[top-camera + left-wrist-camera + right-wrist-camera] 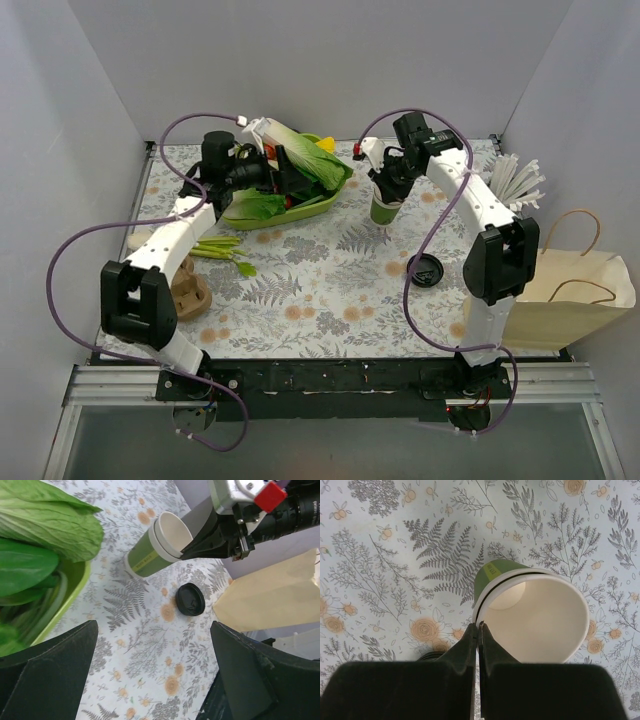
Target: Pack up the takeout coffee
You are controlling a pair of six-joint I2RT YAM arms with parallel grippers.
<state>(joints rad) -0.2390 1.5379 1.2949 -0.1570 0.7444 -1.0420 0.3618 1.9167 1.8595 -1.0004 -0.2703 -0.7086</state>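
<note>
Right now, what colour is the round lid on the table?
Black; the lid shows best in the left wrist view.

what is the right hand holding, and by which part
The right hand pinches a lidless green paper cup by its rim. That cup seems to have a second cup nested in it. The left hand is open and holds nothing.

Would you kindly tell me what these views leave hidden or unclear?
Top view: cup rim, hidden under the right arm.
Right wrist view: lid, almost wholly behind the right gripper.
Left wrist view: bag, cut off by the right edge.
</note>
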